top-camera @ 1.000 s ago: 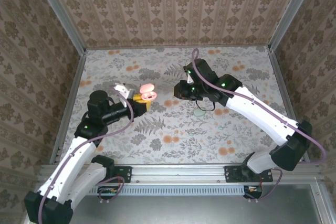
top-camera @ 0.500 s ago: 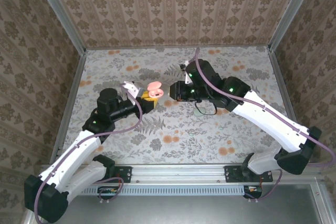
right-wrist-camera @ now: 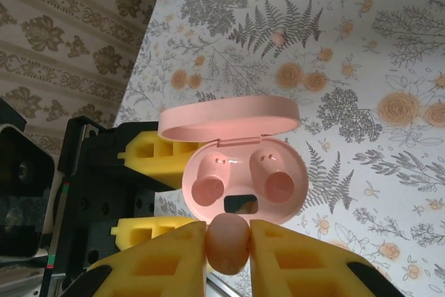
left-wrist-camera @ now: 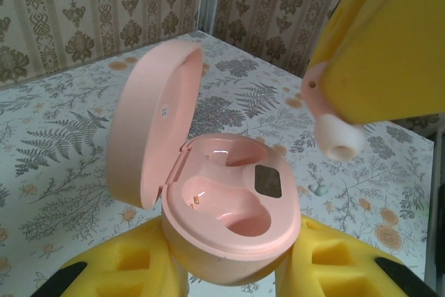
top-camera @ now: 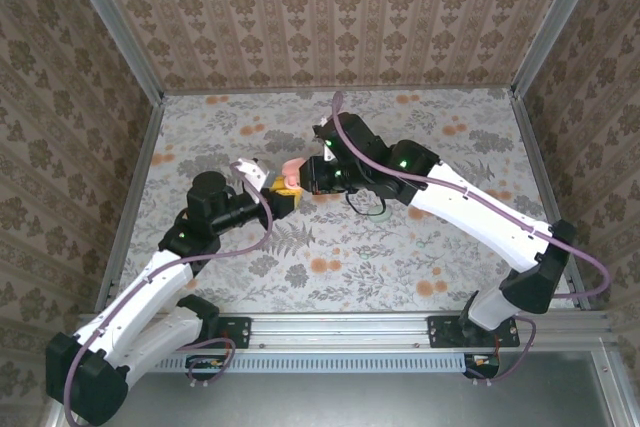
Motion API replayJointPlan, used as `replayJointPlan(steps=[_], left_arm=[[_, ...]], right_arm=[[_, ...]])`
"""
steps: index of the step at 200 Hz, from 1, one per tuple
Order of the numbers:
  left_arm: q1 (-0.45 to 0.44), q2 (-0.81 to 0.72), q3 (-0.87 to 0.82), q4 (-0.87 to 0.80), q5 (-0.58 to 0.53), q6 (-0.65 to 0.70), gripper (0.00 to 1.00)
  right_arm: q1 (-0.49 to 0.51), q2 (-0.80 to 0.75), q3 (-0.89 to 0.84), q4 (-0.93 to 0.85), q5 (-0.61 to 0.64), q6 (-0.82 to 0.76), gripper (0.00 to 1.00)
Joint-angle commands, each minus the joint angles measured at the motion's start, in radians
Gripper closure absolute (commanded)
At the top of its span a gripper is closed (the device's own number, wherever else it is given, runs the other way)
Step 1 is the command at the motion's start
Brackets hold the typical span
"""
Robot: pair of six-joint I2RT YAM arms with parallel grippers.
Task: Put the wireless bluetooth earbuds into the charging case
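Observation:
My left gripper (left-wrist-camera: 233,273) is shut on the base of the pink charging case (left-wrist-camera: 233,203), which it holds off the table with its lid (left-wrist-camera: 149,123) swung open. Both sockets of the charging case (right-wrist-camera: 243,179) are empty. My right gripper (right-wrist-camera: 227,245) is shut on one pink earbud (right-wrist-camera: 227,243), just short of the case's front rim. In the left wrist view that earbud (left-wrist-camera: 339,137) hangs above and right of the case, beneath a yellow finger (left-wrist-camera: 389,39). In the top view the case (top-camera: 292,167) sits between the left gripper (top-camera: 283,190) and the right gripper (top-camera: 312,179).
A small pale green object (top-camera: 380,213) lies on the floral tabletop (top-camera: 450,147) under the right arm. Patterned walls with metal posts (top-camera: 110,27) close in the table on three sides. The arms nearly meet at mid-table.
The left gripper has carried the case right and a little forward. The right gripper has swung left with the earbud until it is just short of the open case.

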Motion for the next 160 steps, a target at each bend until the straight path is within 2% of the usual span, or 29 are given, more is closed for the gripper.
replayJointPlan(steps=[1,160], left_arm=[[-0.007,-0.02,-0.011,0.038,-0.008,0.023,0.88],[-0.013,-0.026,-0.002,0.014,-0.029,0.036,0.88]], right_arm=[[0.006,0.023,0.028,-0.03,0.022,-0.025,0.79],[0.017,0.093,0.073,-0.047,-0.003,-0.052,0.78]])
